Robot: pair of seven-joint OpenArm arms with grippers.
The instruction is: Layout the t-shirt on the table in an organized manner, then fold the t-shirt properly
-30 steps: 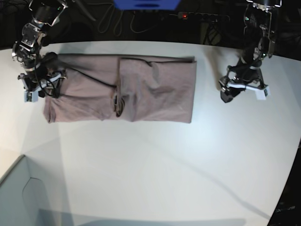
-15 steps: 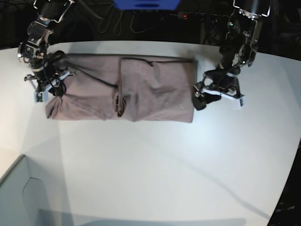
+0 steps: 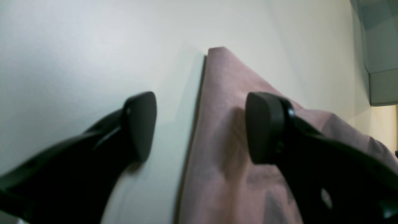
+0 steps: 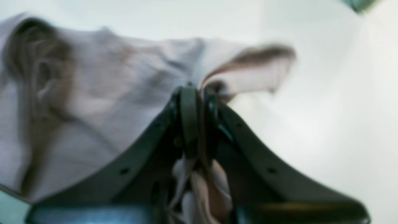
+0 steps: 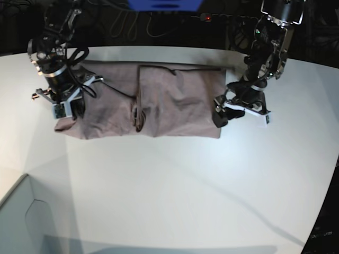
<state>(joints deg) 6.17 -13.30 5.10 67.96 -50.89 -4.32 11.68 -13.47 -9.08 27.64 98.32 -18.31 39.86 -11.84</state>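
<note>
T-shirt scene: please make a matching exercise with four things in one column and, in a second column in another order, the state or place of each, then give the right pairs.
Things:
1. left gripper
2. right gripper
3. t-shirt
4. grey box

States or places:
A. shut on cloth
B. at the near corner of the table, apart from the cloth
C. open, one finger over the cloth edge and one over bare table
D. folded into a long band between the two arms

Pairs: 1-C, 2-A, 3-D, 4-B

Black arms, looped black cables; black curved end-effector fingers, white tags at wrists.
</note>
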